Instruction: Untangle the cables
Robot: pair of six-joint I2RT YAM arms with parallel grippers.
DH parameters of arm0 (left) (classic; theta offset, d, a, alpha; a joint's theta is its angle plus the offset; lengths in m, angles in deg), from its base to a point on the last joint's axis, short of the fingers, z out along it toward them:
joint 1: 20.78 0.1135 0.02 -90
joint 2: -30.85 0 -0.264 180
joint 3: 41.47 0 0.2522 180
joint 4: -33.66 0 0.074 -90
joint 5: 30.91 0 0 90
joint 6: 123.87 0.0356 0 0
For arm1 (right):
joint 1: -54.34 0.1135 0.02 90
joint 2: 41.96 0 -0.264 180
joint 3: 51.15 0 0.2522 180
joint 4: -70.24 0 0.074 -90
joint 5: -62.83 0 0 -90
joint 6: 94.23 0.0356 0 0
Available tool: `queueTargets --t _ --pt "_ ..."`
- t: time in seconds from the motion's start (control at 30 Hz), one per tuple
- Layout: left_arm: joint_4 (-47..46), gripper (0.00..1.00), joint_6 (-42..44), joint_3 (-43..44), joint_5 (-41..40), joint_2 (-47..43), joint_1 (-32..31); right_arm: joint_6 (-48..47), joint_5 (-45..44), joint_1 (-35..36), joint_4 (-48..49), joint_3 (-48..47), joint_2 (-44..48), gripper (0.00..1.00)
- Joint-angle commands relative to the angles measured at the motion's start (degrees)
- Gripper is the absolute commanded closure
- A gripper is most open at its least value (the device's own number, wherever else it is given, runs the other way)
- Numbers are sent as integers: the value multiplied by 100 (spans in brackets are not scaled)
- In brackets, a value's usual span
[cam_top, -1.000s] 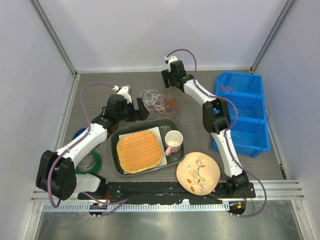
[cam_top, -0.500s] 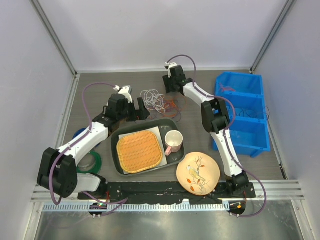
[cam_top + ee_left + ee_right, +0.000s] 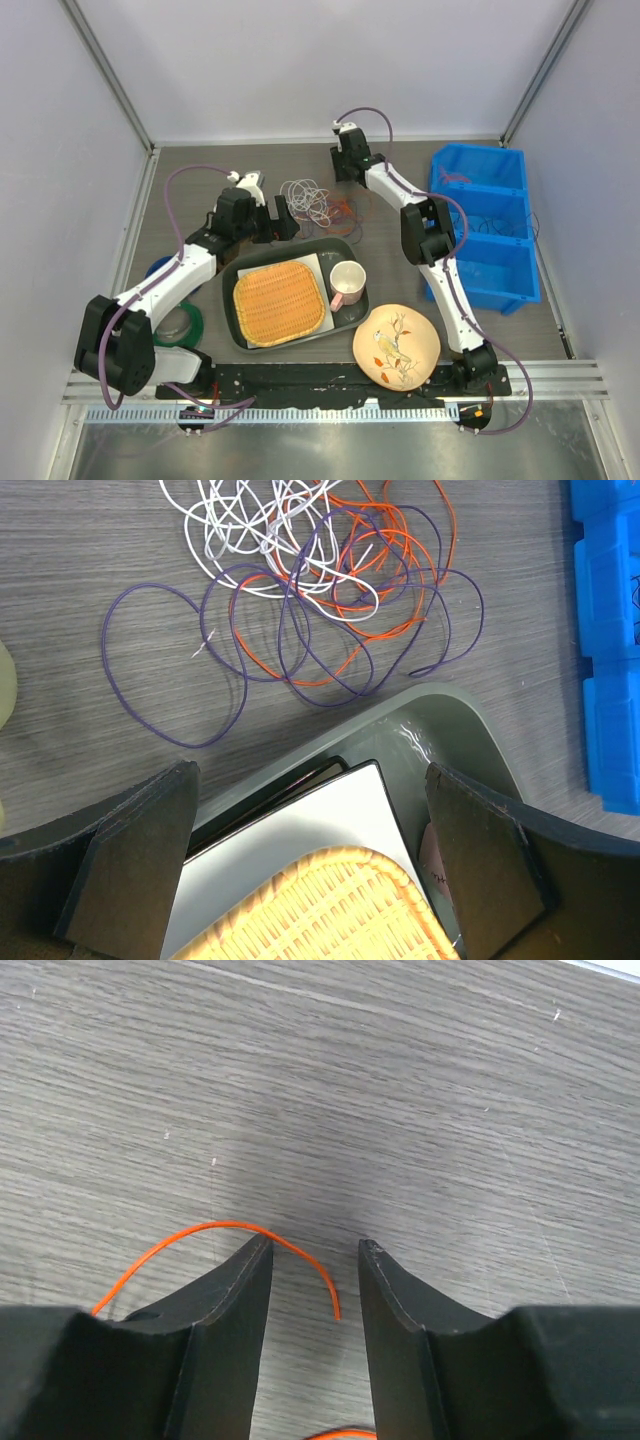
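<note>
The cables (image 3: 315, 203) are thin red-orange, purple and white wires looped in a loose bunch on the table behind the tray; they also fill the top of the left wrist view (image 3: 320, 580). My left gripper (image 3: 283, 222) is open and empty, its jaws wide apart over the tray's far rim (image 3: 310, 780), just short of the purple loops. My right gripper (image 3: 345, 165) is low over the table behind the bunch. Its jaws stand a narrow gap apart (image 3: 315, 1245), and the free end of an orange wire (image 3: 310, 1260) lies between them, ungripped.
A dark tray (image 3: 352, 252) holds a wicker mat (image 3: 279, 302) and a pink mug (image 3: 347, 283). A patterned plate (image 3: 396, 346) lies at the front. Blue bins (image 3: 485, 225) stand on the right. Green and blue tape rings (image 3: 180, 322) lie on the left.
My right wrist has turned and shifted slightly down toward the table. The left arm and the cables have not moved.
</note>
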Motion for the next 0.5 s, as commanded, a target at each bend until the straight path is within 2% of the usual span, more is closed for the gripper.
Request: queueTargets --t 0.0,0.13,0.23,0.37,0.47 --pt "-138 0 -60 157 110 -165 2 145 202 -142 -243 -282 -133 62" --pt "-174 0 -51 122 110 -192 11 285 580 -274 -190 -264 -133 78" --pt "-165 0 -34 122 101 -209 2 303 739 -327 -58 -97 -46 97" --pt "-139 0 -34 122 49 -218 2 286 757 -318 424 429 463 99" --pt "-130 0 -25 122 101 -244 2 312 520 -318 1065 1375 1341 99"
